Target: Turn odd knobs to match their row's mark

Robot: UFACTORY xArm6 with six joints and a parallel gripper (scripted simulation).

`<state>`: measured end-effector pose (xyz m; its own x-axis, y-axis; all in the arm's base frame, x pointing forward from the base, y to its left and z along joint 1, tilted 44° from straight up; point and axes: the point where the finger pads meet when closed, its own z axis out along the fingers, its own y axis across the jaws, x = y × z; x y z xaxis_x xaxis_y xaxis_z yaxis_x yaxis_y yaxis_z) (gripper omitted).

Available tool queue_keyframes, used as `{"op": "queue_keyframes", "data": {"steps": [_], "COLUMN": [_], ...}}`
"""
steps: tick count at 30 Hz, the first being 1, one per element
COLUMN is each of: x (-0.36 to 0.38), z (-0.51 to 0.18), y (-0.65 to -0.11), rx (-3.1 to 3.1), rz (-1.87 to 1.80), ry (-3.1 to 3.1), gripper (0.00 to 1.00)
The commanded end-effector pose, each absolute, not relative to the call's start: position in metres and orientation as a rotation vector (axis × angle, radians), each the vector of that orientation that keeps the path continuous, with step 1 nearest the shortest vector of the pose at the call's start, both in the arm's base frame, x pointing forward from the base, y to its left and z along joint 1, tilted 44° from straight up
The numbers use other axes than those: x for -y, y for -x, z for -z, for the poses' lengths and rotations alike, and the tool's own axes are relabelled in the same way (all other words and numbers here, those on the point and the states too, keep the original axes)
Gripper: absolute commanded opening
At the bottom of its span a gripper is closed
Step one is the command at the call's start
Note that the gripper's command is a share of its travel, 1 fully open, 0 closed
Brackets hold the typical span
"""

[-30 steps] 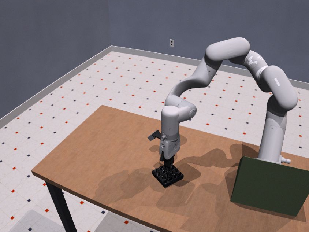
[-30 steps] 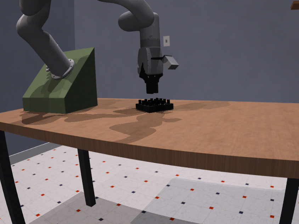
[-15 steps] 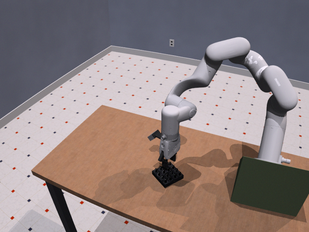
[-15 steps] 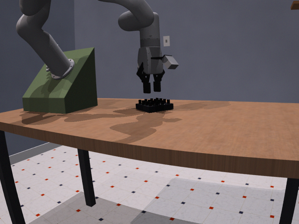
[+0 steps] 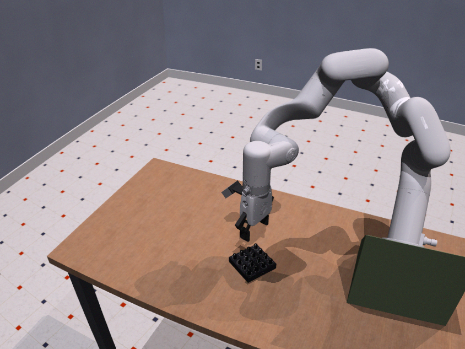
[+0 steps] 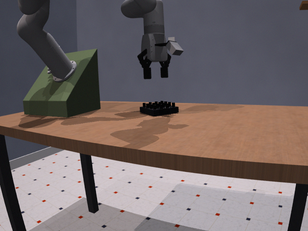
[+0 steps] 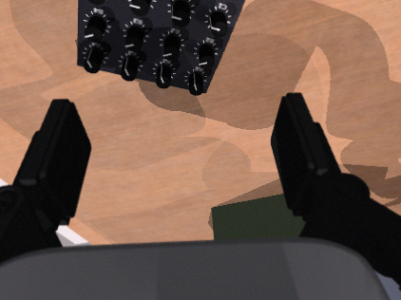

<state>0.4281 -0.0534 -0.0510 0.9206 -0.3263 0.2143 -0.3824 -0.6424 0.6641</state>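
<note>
The black knob box (image 5: 261, 274) (image 6: 166, 111) (image 7: 119, 14) stands flat on the table. My gripper (image 5: 254, 230) (image 6: 155, 77) (image 7: 180, 120) is wide open and empty, well above the box. In the wrist view, row A is lowest, with knobs A4 (image 7: 93, 60), A3 (image 7: 129, 67), A2 (image 7: 163, 75) and A1 (image 7: 196, 83); their exact marks are hard to read. B4, B3, B2 and B1 (image 7: 206, 53) have lines toward the lower left. C4's line points more left than C3's; C1's (image 7: 219, 21) bends at the rim. D3 and D4 are cut off.
The wooden table (image 5: 147, 209) (image 6: 231, 133) bears the green arm mount (image 5: 403, 283) (image 6: 83, 87), off to one side of the box. Arm shadows cross the table around the box. The wrist camera (image 6: 174, 47) juts out from the side of the gripper.
</note>
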Motion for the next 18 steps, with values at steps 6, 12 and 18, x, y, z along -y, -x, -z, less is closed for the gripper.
{"op": "queue_keyframes", "data": {"steps": [6,12,18], "x": [0.017,0.012,0.012], "z": [0.013,0.007,0.007], "y": [-0.433,-0.434,-0.434], "rx": [0.501,0.501,0.501], "rz": [-0.099,-0.099,-0.099], "ry": [-2.318,-2.318,-2.318], "gripper": [1.00,1.00,1.00]}}
